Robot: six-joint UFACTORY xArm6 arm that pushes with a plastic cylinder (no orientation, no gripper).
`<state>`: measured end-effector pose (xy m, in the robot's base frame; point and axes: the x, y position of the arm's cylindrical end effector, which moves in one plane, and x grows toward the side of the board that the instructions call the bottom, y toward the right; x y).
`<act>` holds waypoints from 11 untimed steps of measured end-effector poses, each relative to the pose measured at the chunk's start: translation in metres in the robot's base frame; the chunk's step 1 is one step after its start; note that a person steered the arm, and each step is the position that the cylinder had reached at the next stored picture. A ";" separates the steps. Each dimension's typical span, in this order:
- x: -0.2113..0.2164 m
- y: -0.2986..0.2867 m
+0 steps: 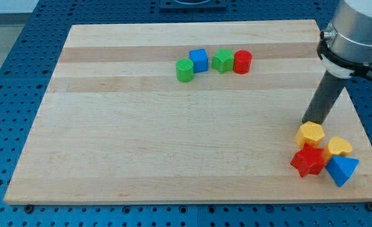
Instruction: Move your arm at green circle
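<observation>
Blue pegboard frames a pale wooden table (173, 151). Up in the top middle sits a short row: green circle (185, 70) at the row's left end, blue cube (199, 60) just beside it, then a green star-like block (222, 60) touching a red cylinder (243, 62). No claw on this arm, so nothing is held; my tip (311, 122) is down at the right, right at the top edge of a yellow hexagon (310, 134). Below that cluster a red star (308, 160), a yellow heart (339, 147) and a blue triangle (342, 170). Green circle lies well apart, up-left of my tip.
</observation>
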<state>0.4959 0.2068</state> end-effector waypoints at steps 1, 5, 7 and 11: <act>0.004 0.000; -0.032 -0.158; -0.049 -0.253; -0.163 -0.241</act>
